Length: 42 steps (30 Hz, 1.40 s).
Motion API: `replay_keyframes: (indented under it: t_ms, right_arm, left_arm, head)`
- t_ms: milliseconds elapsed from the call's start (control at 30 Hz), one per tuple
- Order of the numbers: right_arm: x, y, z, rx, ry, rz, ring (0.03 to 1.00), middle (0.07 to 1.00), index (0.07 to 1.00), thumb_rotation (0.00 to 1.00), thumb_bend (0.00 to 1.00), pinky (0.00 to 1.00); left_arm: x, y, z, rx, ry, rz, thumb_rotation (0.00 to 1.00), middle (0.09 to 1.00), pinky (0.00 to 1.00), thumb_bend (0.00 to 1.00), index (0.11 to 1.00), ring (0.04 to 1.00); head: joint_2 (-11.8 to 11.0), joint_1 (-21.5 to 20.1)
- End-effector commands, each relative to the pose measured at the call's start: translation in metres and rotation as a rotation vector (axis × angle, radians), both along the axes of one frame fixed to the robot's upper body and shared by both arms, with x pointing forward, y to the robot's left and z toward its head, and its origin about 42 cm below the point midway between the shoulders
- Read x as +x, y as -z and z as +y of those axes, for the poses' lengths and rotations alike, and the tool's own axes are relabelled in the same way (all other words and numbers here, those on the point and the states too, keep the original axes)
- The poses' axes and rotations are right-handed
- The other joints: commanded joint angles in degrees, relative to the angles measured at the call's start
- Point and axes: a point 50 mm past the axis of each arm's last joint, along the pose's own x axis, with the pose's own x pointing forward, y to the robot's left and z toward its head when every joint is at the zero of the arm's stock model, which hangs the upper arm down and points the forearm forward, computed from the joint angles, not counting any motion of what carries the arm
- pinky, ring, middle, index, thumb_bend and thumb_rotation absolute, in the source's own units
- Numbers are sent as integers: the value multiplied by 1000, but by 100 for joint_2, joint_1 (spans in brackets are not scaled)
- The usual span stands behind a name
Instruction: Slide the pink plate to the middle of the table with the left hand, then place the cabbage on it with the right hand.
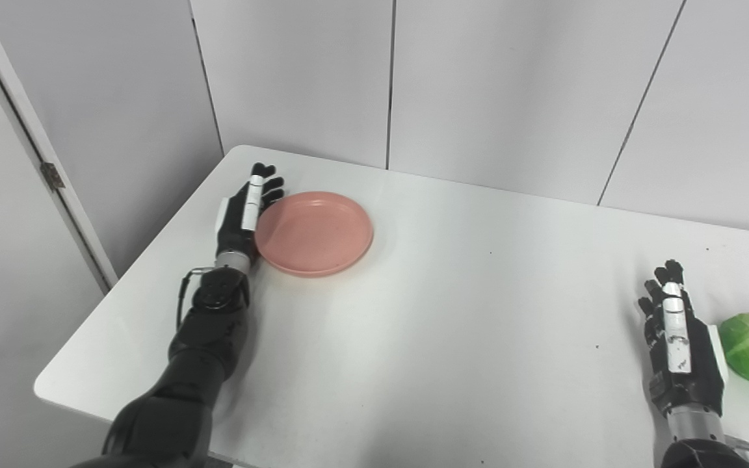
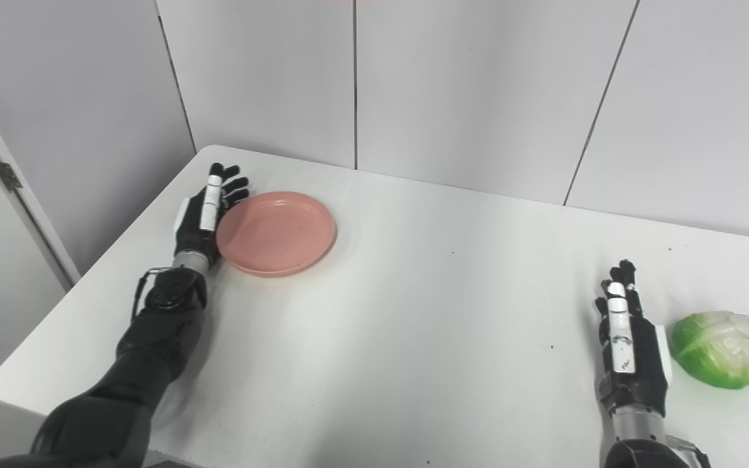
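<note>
The pink plate [image 1: 315, 233] lies on the white table [image 1: 452, 305] at the far left. My left hand [image 1: 244, 211] stands open on edge against the plate's left rim, fingers straight and pointing away from me. The cabbage [image 2: 722, 349], green and whitish, rests near the table's right front. My right hand [image 2: 628, 344] is open just left of the cabbage, flat-sided and upright, with a small gap between them.
Grey wall panels [image 1: 478, 84] rise right behind the table's far edge. The table's left edge [image 1: 140, 260] runs close beside my left arm. A bare white stretch of tabletop lies between the plate and the cabbage.
</note>
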Motion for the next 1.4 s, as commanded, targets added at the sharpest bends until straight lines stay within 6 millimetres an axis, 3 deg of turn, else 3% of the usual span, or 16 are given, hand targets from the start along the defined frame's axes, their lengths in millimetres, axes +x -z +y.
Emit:
replay_keyframes:
  t_ms: [0, 400, 633, 900, 1100, 1367]
  right_arm:
    - [4, -15, 7, 23, -2, -57, 1000, 1000, 1000, 847, 592, 1000]
    - [7, -15, 11, 16, -41, -40, 1000, 1000, 1000, 848, 643, 1000]
    - [11, -13, 21, 20, -45, -34, 1000, 1000, 1000, 842, 693, 1000]
    - [11, -15, 37, 22, -16, -28, 1000, 1000, 1000, 799, 709, 1000]
    - [15, -14, 50, -9, -31, -35, 1000, 1000, 1000, 856, 641, 1000]
    - [22, -14, 62, 25, -27, -33, 1000, 1000, 1000, 821, 608, 1000]
  left_arm:
    - [17, -25, -19, -9, 64, -62, 1000, 827, 873, 830, 810, 846]
    - [14, -32, -90, -36, 182, -74, 1000, 837, 910, 838, 833, 869]
    - [5, -26, -126, -83, 254, -98, 1000, 868, 918, 776, 866, 888]
    - [-5, -18, -165, -175, 346, -110, 1000, 891, 979, 751, 889, 904]
    - [-14, -8, -180, -164, 355, -87, 1000, 884, 964, 722, 875, 900]
    - [-23, -6, -199, -147, 370, -108, 1000, 906, 908, 745, 900, 908]
  head:
    - [12, -3]
    - [98, -219]
    - [256, -823]
    - [399, -1952]
    - [431, -2467]
    - [457, -3003]
